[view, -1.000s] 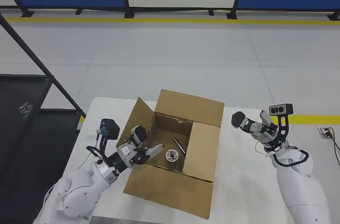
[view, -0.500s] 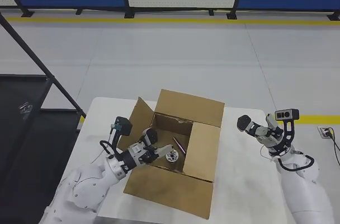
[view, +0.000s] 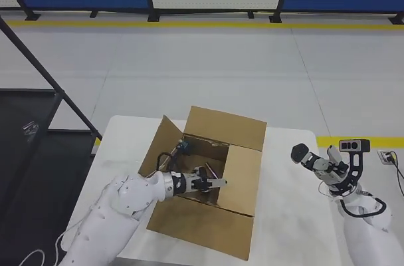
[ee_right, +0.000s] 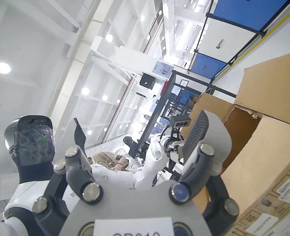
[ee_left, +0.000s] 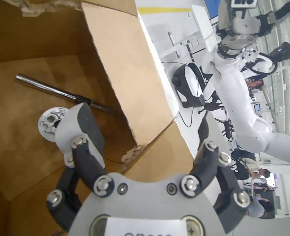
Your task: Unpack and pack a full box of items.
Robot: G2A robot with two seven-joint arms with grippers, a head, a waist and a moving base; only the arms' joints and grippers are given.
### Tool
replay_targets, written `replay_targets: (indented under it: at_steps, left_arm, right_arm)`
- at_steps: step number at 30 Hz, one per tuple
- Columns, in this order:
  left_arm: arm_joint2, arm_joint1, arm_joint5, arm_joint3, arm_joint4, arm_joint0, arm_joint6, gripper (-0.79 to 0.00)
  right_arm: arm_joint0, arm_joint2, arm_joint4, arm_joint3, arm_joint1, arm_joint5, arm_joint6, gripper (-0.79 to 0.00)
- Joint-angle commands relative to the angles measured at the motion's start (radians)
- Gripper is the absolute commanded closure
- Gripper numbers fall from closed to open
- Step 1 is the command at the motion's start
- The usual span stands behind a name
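Inside the box (view: 225,130), the left pincer (view: 207,181) is held spread and empty just over a white disc (ee_left: 48,121) near a metal rod (ee_left: 44,87). The disc could be knocked aside if closed on off-centre. Rightward, the right pincer (view: 315,159) is held spread, empty.

Glossy white arms (view: 132,196), grey fingers (ee_left: 79,121), silver screws (ee_left: 103,185).

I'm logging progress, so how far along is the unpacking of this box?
Done: the box is open. In hand: the left gripper is inside, open, beside the round metal part, gripping nothing. Left: that part and the metal rod lie on its floor; the right gripper is open, empty.
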Motion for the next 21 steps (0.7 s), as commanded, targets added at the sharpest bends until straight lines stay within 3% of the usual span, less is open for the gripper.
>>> replay_targets:
  at_steps: [1, 8, 21]
  left_arm:
    - [0.019, -0.01, 0.001, 0.064, -0.026, -0.042, -0.019, -0.785]
    - [0.085, -0.047, -0.043, 0.208, -0.126, -0.116, -0.017, -0.785]
    - [0.209, -0.123, -0.148, 0.393, -0.219, -0.198, 0.023, -0.785]
  right_arm:
    - [-0.014, 0.011, 0.008, -0.004, 0.002, -0.003, -0.003, -0.785]
    - [-0.05, 0.036, 0.019, -0.032, 0.009, -0.01, -0.009, -0.785]
    - [-0.076, 0.042, 0.011, -0.081, 0.017, -0.011, -0.039, -0.785]
